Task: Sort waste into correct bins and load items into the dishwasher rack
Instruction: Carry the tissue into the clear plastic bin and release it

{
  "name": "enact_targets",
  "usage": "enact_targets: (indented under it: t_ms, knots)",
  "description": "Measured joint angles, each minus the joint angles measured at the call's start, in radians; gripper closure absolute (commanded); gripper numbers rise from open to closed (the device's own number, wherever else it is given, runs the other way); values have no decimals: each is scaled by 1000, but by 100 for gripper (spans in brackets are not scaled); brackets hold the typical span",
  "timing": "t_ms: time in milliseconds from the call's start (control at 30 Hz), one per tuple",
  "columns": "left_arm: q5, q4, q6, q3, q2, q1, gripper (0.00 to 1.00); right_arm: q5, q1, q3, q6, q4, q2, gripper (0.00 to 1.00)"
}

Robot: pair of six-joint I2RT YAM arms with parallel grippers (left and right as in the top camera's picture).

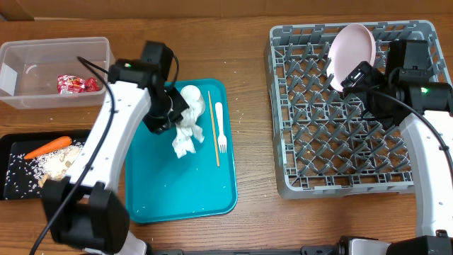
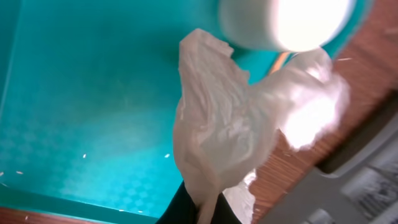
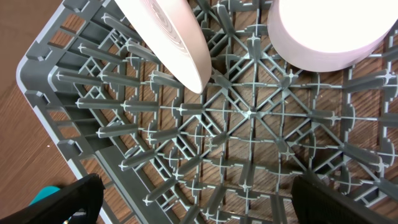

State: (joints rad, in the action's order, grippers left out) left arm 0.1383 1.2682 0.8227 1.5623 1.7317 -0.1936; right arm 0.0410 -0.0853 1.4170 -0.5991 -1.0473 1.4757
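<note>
Nearest to me, the left wrist camera shows the left gripper (image 2: 202,210) pinched tight on one end of a crumpled white napkin (image 2: 224,124) above the teal tray (image 2: 81,93). I cannot tell whether the napkin's loose end touches the tray. The white cup (image 2: 286,22) stands just past it.

Overhead, the left arm rises from the table's (image 1: 248,42) near edge and bends over the teal tray's left side. Its wrist covers the fingers, so only the wrist camera shows the grip. The white fork (image 1: 220,127) and wooden stick (image 1: 213,127) lie side by side on the tray, just right of the napkin.

Right of the teal tray sits the dishwasher rack (image 1: 333,142). The right arm runs up along its right side, with the wrist turned toward the pink plate (image 1: 352,51), which stands on edge at the far end. The right wrist camera shows the right gripper (image 3: 202,198) spread wide, with only pegs between its fingers. It also shows a pale bowl (image 3: 329,31) beside the plate, which the arm hides overhead.

Left of the teal tray, the black tray (image 1: 14,152) holds the carrot piece (image 1: 48,146) and grainy scraps (image 1: 60,163). Beyond that, the clear tub (image 1: 28,71) holds the red wrapper (image 1: 76,84).
</note>
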Motion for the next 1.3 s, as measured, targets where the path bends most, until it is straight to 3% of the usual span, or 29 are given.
enact_targets:
  t_ms: [400, 633, 767, 1300]
  knots:
    - [-1, -13, -41, 96, -62, 135, 96, 0, 0, 0, 0, 0, 0, 0]
    - [-1, -263, -41, 147, -62, 332, 96, 0, 0, 0, 0, 0, 0, 0]
    - [-32, -328, -13, 153, -53, 438, 96, 0, 0, 0, 0, 0, 0, 0]
    - [-127, -565, 161, 160, 316, 659, 92, 0, 0, 0, 0, 0, 0, 0]
